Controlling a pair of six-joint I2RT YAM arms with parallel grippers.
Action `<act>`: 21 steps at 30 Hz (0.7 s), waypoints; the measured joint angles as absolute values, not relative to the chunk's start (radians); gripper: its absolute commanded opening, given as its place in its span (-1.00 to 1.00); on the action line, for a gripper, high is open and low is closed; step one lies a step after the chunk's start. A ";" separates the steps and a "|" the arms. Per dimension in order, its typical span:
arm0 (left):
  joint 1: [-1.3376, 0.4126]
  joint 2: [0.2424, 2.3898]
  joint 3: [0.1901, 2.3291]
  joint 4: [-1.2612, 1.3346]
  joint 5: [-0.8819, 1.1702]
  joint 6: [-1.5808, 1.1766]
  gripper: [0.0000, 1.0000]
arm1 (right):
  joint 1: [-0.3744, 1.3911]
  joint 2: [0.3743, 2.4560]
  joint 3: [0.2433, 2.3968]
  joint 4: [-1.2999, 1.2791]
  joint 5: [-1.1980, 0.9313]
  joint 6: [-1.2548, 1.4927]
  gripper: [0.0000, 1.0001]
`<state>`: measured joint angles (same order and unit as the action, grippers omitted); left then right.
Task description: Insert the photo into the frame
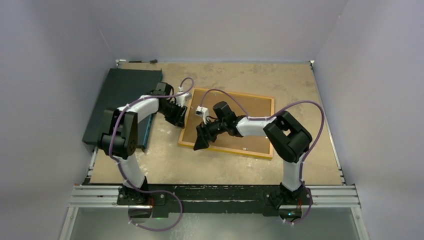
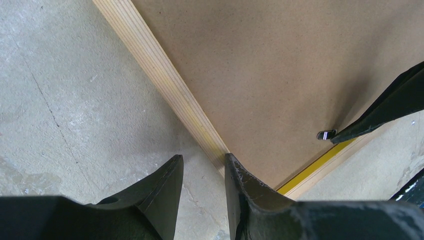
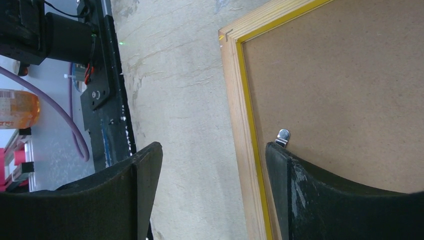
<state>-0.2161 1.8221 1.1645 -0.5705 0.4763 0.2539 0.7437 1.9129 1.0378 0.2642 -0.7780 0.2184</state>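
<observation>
The frame (image 1: pixel 235 93) lies face down in the middle of the table, wood-toned rail (image 2: pixel 165 80) up, with a brown backing board (image 1: pixel 255 106) inside it. The photo is hidden. My left gripper (image 2: pixel 203 157) is partly open and closing at the frame's left rail, its right fingertip touching the rail and bare table between the jaws. My right gripper (image 3: pixel 214 146) is open at the frame's near-left corner and straddles the rail (image 3: pixel 235 100). Its right finger rests on the backing board (image 3: pixel 340 75) beside a small metal clip (image 3: pixel 283 136). Its left finger is over bare table.
A dark flat slab (image 1: pixel 120 95) lies at the back left, partly under my left arm. Grey walls close in the table on three sides. A metal rail (image 1: pixel 215 195) runs along the near edge. An orange bottle (image 3: pixel 15 107) sits beyond that rail.
</observation>
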 measured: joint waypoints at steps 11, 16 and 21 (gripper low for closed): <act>-0.216 1.822 1.164 -0.569 0.481 0.253 -0.34 | 0.754 1.937 1.066 0.245 -0.801 0.200 0.52; -0.216 1.822 1.164 -0.569 0.483 0.253 -0.35 | 0.746 1.935 1.085 0.211 -0.800 0.197 0.55; -0.216 1.822 1.164 -0.569 0.483 0.253 -0.36 | 0.732 1.914 1.113 0.191 -0.777 0.196 0.56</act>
